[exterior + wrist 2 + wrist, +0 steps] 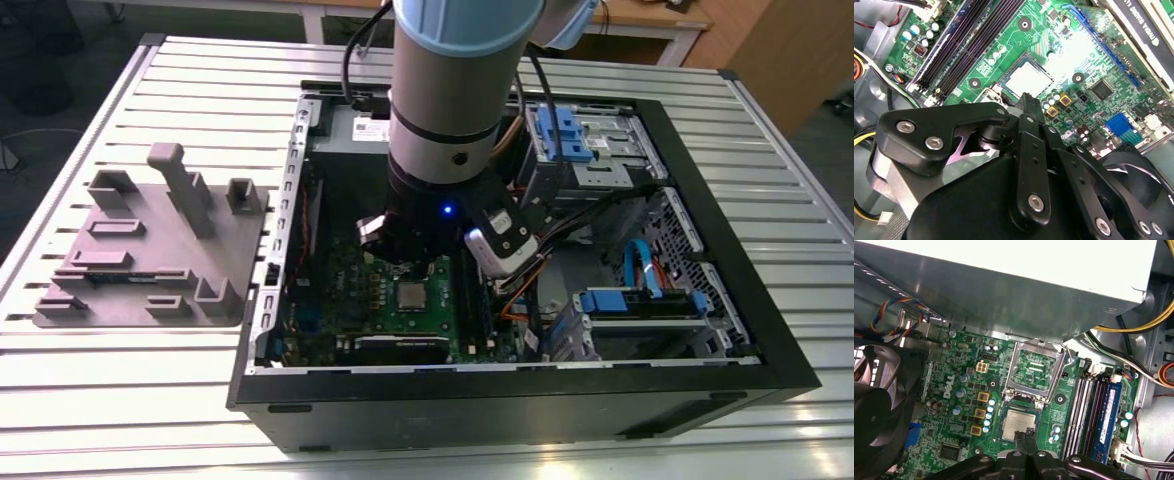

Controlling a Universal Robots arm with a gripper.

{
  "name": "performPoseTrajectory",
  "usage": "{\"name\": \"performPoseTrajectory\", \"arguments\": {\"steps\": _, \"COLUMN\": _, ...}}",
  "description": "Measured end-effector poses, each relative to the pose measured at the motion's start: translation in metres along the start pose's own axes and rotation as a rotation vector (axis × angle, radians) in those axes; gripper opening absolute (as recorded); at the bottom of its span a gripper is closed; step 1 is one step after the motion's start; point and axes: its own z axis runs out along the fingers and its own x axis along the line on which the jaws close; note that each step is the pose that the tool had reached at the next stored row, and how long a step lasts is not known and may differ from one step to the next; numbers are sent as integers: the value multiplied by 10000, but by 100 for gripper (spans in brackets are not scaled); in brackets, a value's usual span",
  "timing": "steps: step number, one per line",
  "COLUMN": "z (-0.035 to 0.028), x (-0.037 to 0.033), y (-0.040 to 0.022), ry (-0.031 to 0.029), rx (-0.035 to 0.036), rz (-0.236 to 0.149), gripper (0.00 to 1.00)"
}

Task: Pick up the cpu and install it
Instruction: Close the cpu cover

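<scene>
The cpu (1020,423) is a small square chip with a silvery top, lying flat in its socket on the green motherboard (954,390). The exterior view shows the cpu (411,294) just below the arm's black wrist. The socket's metal lid (1035,370) stands swung open beside it. In both wrist views my gripper (1025,433) hangs close over one edge of the cpu (1029,78), its two thin fingers pressed together with nothing visible between them. The fingertips (1026,98) overlap the chip's rim; I cannot tell whether they touch it.
The open black computer case (534,395) lies on a slatted metal table. A grey power supply box (1004,285) overhangs the board, and long black memory slots (1081,410) run beside the socket. A black fan (879,400) and cable bundles (587,215) crowd the space. A grey fixture plate (147,250) sits at the exterior view's left.
</scene>
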Motion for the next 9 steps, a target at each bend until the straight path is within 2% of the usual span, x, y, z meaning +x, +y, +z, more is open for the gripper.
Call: {"name": "performPoseTrajectory", "arguments": {"steps": 9, "z": 0, "x": -1, "y": 0, "ry": 0, "rx": 1, "rz": 0, "gripper": 10}}
